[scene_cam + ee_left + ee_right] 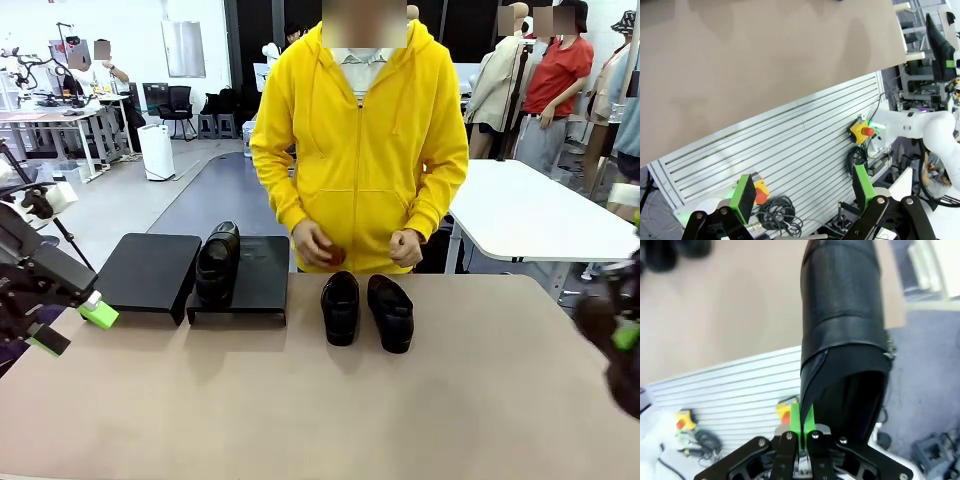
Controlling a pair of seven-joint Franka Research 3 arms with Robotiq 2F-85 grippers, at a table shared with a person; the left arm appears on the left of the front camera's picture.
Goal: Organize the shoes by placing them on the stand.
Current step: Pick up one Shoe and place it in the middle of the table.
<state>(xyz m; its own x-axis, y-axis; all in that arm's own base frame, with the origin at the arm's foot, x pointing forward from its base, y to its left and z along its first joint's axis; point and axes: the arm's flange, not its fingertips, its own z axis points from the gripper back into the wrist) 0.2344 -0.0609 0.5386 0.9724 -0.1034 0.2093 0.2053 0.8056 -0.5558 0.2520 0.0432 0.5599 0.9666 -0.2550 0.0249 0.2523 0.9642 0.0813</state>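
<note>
Currently, nearest my side, I count two grippers. My left gripper (804,192) hangs by the table's (300,420) near left corner, above a slatted metal panel (790,155), with its two green pads (746,197) spread wide and nothing between them. My right gripper (801,422) has its fingers pressed together, pinching the side wall of one shoe at its opening. That held shoe (842,330) is lifted off the surface at the table's right edge, its length pointing away from the wrist.

Shoes counted: four, all glossy black. Besides the held one, two stand side by side on the bare tabletop, slightly right of centre: the left shoe (340,307) and the right shoe (390,312), close together but apart. The fourth shoe (217,262) sits on a stand.

Stands counted: two, low and black, side by side at the far left of the table. The left stand (150,272) is next to the right stand (255,275), which carries the fourth shoe on its left part.

Beyond the far edge stands one person (360,150) in a yellow hoodie, both hands (405,245) held at the waist.
</note>
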